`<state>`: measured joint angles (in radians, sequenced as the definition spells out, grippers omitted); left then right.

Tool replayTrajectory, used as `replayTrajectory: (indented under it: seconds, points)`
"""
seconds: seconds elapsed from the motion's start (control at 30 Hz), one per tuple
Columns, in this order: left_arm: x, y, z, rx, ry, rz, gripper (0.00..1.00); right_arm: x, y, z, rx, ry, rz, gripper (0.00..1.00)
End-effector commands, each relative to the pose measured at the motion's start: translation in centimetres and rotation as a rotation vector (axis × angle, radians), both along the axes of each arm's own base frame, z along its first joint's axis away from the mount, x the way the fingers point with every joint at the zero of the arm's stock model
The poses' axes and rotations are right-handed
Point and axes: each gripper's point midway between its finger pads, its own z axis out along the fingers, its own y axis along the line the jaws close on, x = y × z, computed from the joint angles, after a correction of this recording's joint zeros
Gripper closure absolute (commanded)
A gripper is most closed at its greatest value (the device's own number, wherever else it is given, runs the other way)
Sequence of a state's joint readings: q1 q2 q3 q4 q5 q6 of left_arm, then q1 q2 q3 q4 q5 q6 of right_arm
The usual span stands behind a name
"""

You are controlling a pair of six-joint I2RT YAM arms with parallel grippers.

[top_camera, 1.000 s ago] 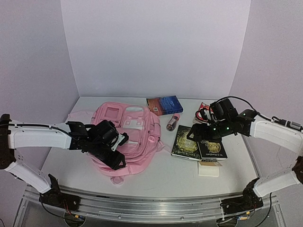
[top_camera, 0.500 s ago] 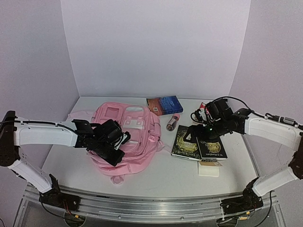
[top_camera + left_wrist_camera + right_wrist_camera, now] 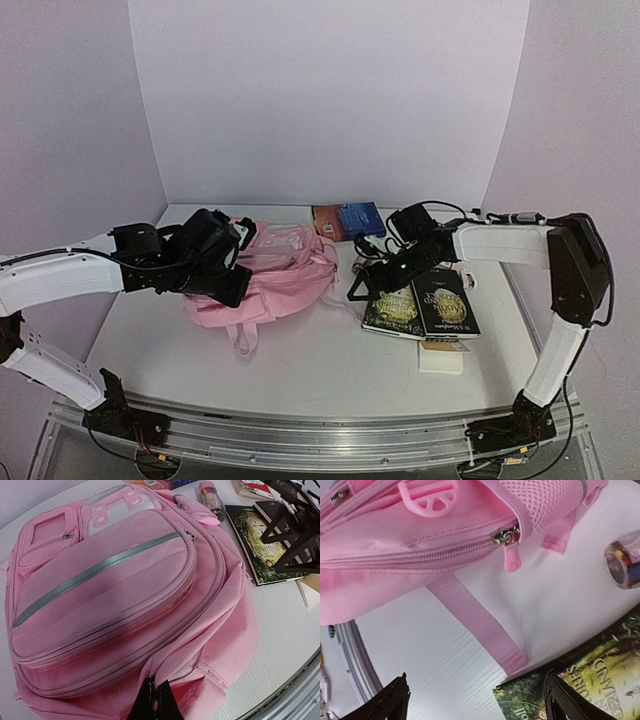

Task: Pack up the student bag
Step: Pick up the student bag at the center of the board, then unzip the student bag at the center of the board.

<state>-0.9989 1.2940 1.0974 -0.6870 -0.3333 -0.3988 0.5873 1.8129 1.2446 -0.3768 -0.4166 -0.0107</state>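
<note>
The student bag (image 3: 283, 268) is a big pink backpack lying left of the table's centre, front pockets up (image 3: 105, 575). My left gripper (image 3: 154, 702) is shut on a fold of pink fabric at the bag's near edge, and its black wrist (image 3: 215, 255) covers the bag's left side from above. My right gripper (image 3: 366, 284) hangs open just right of the bag. Its fingertips (image 3: 395, 695) straddle bare table and a loose pink strap (image 3: 480, 625), holding nothing. A zip pull (image 3: 511, 560) on the bag's side lies ahead of it.
Two dark books (image 3: 420, 305) lie under the right arm, a white block (image 3: 441, 357) in front of them. A blue book (image 3: 348, 219) sits at the back. A clear tube (image 3: 212, 494) lies between bag and books. The table's front rail (image 3: 320, 430) is near.
The left gripper has shut on the bag's fabric and drawn the bag back. The right arm has swung left from over the books to beside the bag.
</note>
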Motion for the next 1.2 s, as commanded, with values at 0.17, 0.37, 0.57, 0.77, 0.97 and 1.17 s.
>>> replayTrajectory:
  seconds: [0.17, 0.37, 0.57, 0.77, 0.97, 1.17]
  points:
    - [3.4, 0.3, 5.4, -0.089, -0.088, 0.242, 1.0, 6.6, 4.6, 3.5, 0.515, 0.182, 0.043, 0.12]
    - [3.9, 0.1, 5.9, -0.082, -0.087, 0.267, 1.0, 7.4, 5.4, 1.4, 0.546, 0.244, 0.053, 0.12]
    - [4.1, 0.1, 6.8, -0.097, -0.107, 0.281, 1.0, 8.1, 6.6, 1.3, 0.65, 0.296, 0.09, 0.15]
    - [4.3, 0.5, 7.3, -0.098, -0.116, 0.311, 1.0, 8.5, 7.1, 1.9, 0.739, 0.318, 0.124, 0.23]
    - [4.4, 0.8, 7.2, -0.09, -0.114, 0.341, 1.0, 8.1, 7.3, 3.0, 0.795, 0.363, 0.171, 0.36]
    - [4.7, 1.1, 6.9, -0.075, -0.116, 0.372, 1.0, 6.6, 6.8, 3.5, 0.797, 0.386, 0.199, 0.46]
